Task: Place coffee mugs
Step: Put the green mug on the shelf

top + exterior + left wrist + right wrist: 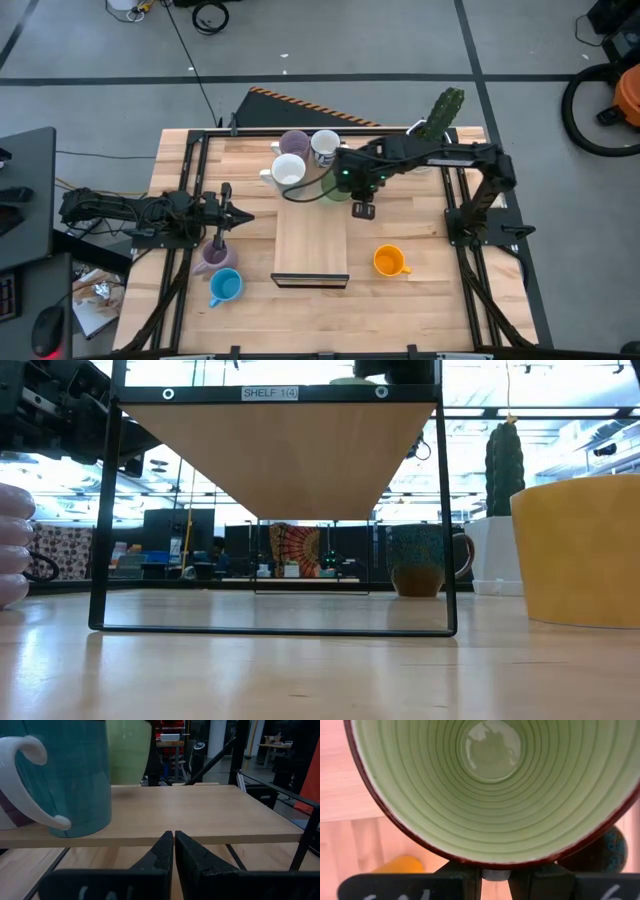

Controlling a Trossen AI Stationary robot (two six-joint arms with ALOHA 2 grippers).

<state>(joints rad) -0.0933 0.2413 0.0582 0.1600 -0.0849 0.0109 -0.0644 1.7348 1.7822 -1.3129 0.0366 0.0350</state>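
Shelf label [271,393] reads "SHELF 1(4)" — nothing else legible.

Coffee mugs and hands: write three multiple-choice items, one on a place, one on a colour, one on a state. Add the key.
1. The orange mug stands:
A. on the table, beside the shelf
B. on the shelf top
C. in a hand

2. The mug pinched by the right hand is what colour inside?
A. blue
B. orange
C. light green

3. The left hand is:
A. open
B. shut, empty
C. shut on a mug

Key: A, the high view shows it on bare wood by the shelf; C, green ribbed inside fills the right wrist view; B, fingers meet with nothing between.
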